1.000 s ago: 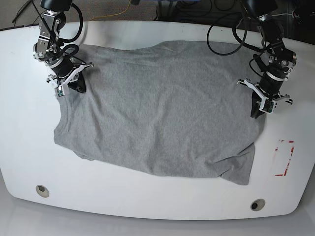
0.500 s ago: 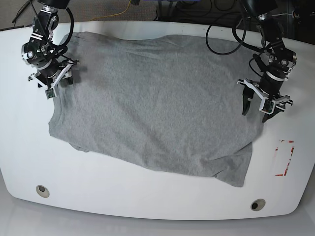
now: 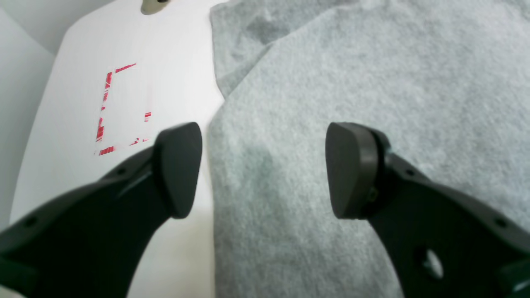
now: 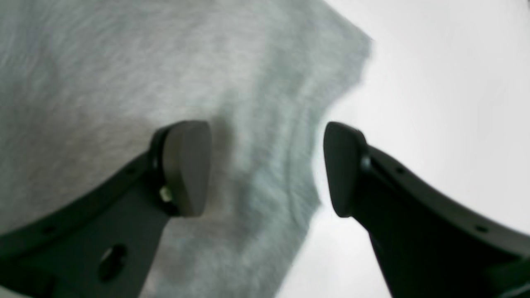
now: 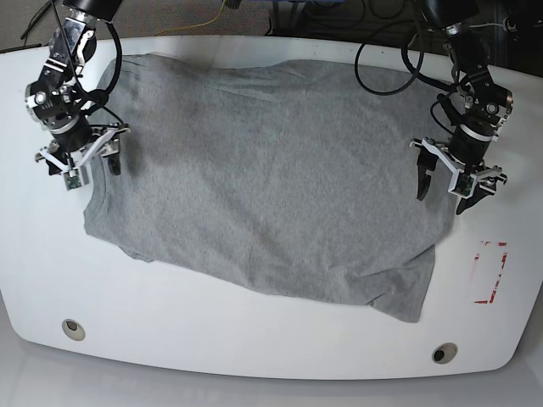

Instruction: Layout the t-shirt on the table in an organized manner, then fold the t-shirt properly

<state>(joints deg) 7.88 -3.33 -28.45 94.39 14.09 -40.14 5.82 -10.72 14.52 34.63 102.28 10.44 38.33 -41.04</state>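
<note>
- The t-shirt (image 5: 271, 178) is lying spread across the middle of the table (image 5: 254, 339), plain grey side up, reaching close to the far edge and slanting down toward the near right corner.
- It is looking mostly flat, but wrinkles are running through it and its lower right corner is sitting bunched over itself, so I judge the laying-out step unfinished and no fold started.
- The left gripper (image 5: 450, 188) is hovering over the shirt's right-hand edge with its jaws parted and nothing between them; the wrist view is showing one finger (image 3: 178, 169) over bare white tabletop and the other over cloth, straddling the hem.
- The right gripper (image 5: 85, 165) is hanging at the opposite edge, jaws likewise released and empty, one finger (image 4: 186, 165) above fabric and the other above bare table.
- Both are sitting at opposite sides, probably so the cloth can be pulled taut between them.
- The red outline mark (image 5: 490, 271) is showing near the right edge of the tabletop, just clear of the shirt.
- Two small holes (image 5: 73, 329) are sitting near the near edge, well apart from the cloth.
- Next, that bunched lower corner is looking like it needs smoothing.
</note>
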